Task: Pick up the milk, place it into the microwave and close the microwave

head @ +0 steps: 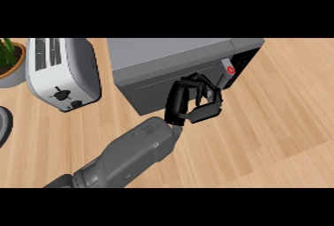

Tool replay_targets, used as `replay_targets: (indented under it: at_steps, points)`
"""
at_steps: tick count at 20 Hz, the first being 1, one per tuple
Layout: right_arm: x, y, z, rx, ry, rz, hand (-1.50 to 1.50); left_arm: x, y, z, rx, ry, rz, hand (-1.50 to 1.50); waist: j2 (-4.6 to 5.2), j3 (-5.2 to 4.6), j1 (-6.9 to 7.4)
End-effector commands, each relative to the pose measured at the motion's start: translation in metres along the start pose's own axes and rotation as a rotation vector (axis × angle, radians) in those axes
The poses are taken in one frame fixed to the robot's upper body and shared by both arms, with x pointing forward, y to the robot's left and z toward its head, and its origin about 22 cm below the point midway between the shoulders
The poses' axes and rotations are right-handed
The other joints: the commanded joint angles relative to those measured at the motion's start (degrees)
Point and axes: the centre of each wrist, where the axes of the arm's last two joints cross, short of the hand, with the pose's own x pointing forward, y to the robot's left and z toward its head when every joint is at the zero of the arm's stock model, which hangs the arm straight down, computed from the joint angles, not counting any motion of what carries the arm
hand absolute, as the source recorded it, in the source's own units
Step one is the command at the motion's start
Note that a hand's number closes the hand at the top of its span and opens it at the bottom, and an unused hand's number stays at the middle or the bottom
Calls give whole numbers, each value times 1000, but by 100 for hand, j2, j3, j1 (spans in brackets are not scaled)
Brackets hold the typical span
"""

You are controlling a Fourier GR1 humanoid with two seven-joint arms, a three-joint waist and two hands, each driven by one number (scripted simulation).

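I can't see the milk anywhere on the desk [274,132], and my left hand [195,103] sits curled and empty against the microwave [169,53] front, centre frame; I'd judge a carton light and crushable, best held round its sides.

A grey microwave [169,55] is recorded standing at an angle on the wooden counter [274,123]. Its door [146,90] appears shut, and a red button [230,69] is noted at its right end.

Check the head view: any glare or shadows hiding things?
Head view: even light, no glare on the counter; the microwave front is darker than its top, so the black left hand stands out little against it.
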Motion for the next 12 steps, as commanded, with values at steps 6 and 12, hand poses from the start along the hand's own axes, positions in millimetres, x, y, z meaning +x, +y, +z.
replay_targets:
  at_steps: [6,12]
  points:
    - [7,-4,-3,25,-1,-18,-150,-1,14,-23,58,13,-29,150,86,-12,-9]
    - [14,-6,-3,61,22,0,-150,0,13,-25,66,10,-19,150,88,-7,-94]
